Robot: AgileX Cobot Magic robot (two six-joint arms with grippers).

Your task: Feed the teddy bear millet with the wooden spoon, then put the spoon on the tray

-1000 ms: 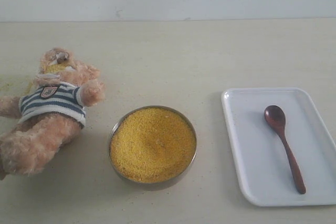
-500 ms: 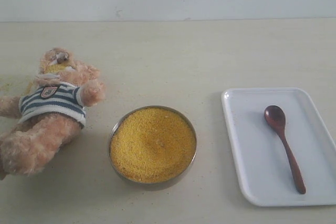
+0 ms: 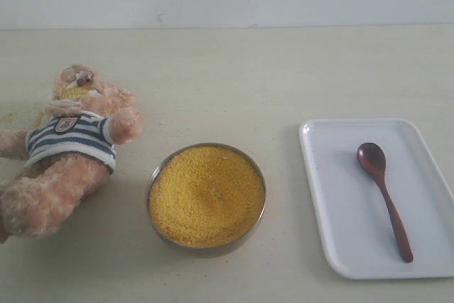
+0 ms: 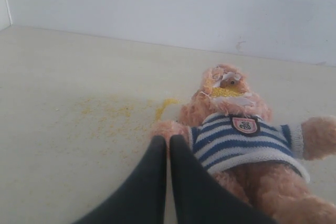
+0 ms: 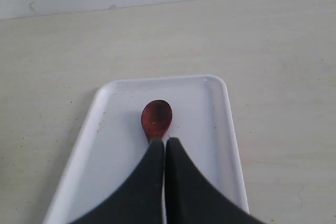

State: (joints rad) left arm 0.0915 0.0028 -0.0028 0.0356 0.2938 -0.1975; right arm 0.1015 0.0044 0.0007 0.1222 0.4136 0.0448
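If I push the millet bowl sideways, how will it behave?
It will probably slide rather than tip: the metal bowl looks wide and shallow on a smooth table. The millet sits heaped near the rim, so a jerky push would likely spill grains. Being full, it is probably heavy for its size.

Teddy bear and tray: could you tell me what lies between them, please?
In the exterior view, the bowl of millet sits between the teddy bear and the tray.

No legible text or markings.
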